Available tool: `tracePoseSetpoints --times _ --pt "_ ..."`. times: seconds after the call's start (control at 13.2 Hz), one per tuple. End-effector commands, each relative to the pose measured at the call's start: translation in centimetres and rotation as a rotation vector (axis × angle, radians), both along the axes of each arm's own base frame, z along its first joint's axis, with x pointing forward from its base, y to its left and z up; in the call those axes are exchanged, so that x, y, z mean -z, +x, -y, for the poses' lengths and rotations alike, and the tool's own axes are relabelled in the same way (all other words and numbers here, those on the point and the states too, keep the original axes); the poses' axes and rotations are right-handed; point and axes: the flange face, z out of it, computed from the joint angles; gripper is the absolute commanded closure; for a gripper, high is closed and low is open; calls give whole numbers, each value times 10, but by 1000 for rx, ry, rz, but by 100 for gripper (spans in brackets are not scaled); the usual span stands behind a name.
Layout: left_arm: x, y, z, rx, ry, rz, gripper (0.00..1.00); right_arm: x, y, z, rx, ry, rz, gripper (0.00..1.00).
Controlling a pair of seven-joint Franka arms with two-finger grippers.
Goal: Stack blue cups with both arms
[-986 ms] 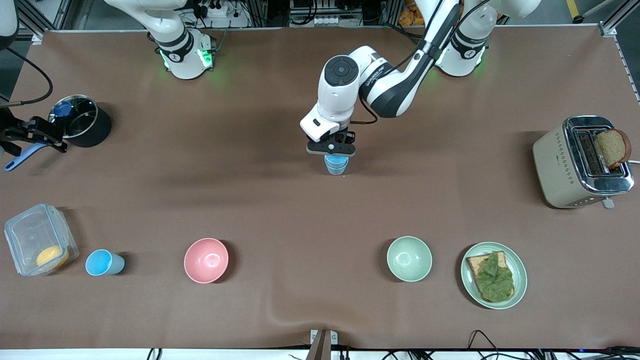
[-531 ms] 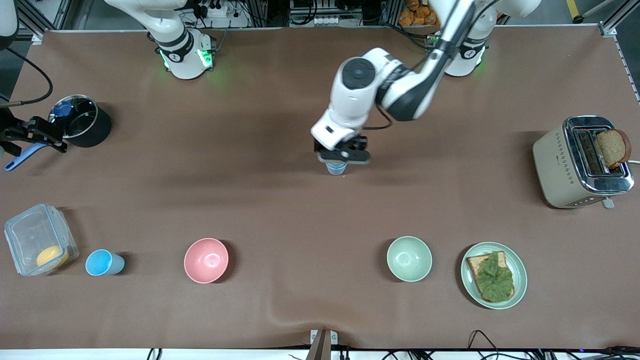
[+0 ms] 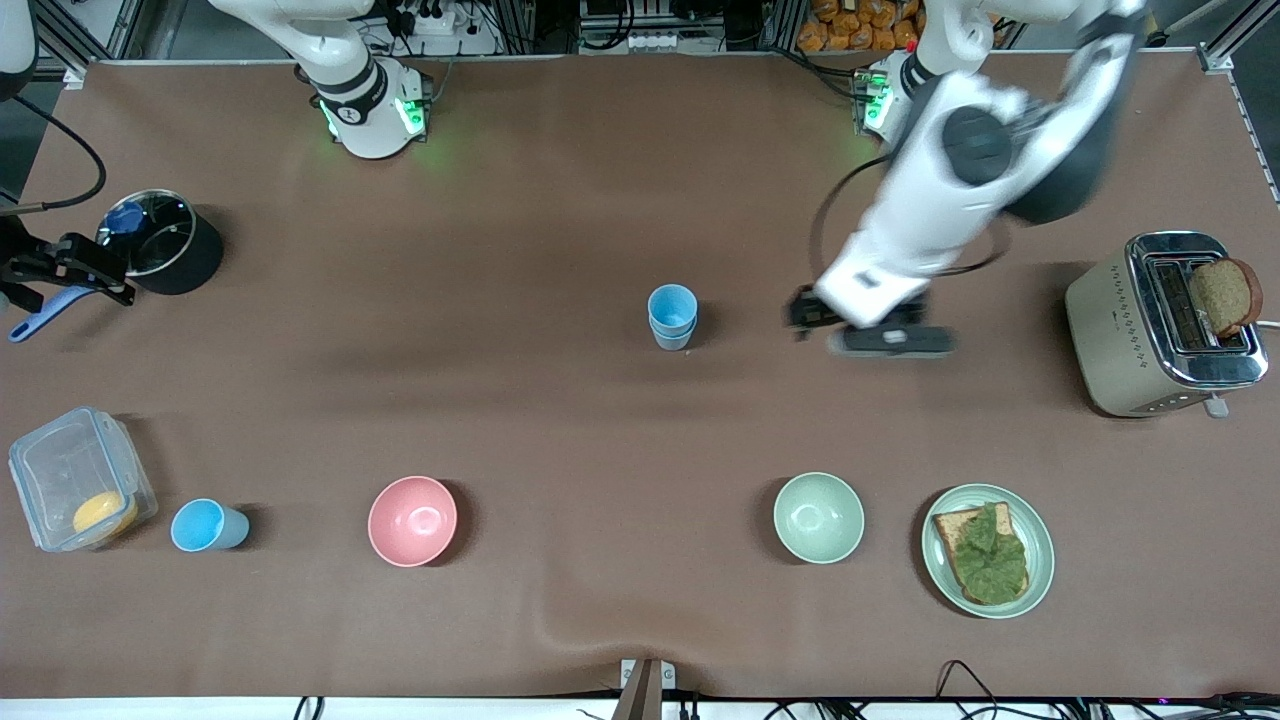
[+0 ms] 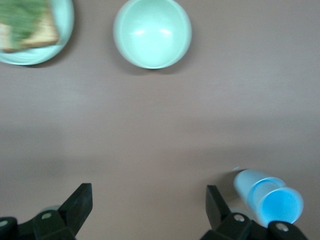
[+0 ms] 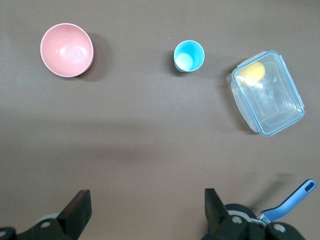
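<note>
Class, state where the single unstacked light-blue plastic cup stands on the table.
In the front view the single light-blue plastic cup stands toward the right arm's end, between the clear plastic container and the pink bowl.

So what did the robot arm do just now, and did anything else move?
The left hand let go of the stacked blue cups in the middle of the table and swung away toward the toaster, open and holding nothing. The stack stayed where it was put. The lone blue cup by the plastic box, both bowls and the sandwich plate did not move. The right hand, open, waits over the pot's end of the table.
</note>
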Motion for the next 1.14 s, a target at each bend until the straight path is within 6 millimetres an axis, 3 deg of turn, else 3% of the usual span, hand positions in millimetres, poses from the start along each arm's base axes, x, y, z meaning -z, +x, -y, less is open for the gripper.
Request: tracePoseSetpoints --times 0.0,0.15,0.53,1.06 --pt "-45 -21 -71 10 10 -12 0 -1 -1 3 0 -6 -3 0" --pt "-68 -25 -116 -39 19 -12 0 -1 -1 3 0 -6 -3 0" --pt "-118 -28 -170 50 144 56 0 -1 -1 3 0 -6 -3 0" --pt "-145 -33 -175 33 99 16 0 -1 -1 3 0 -6 -3 0"
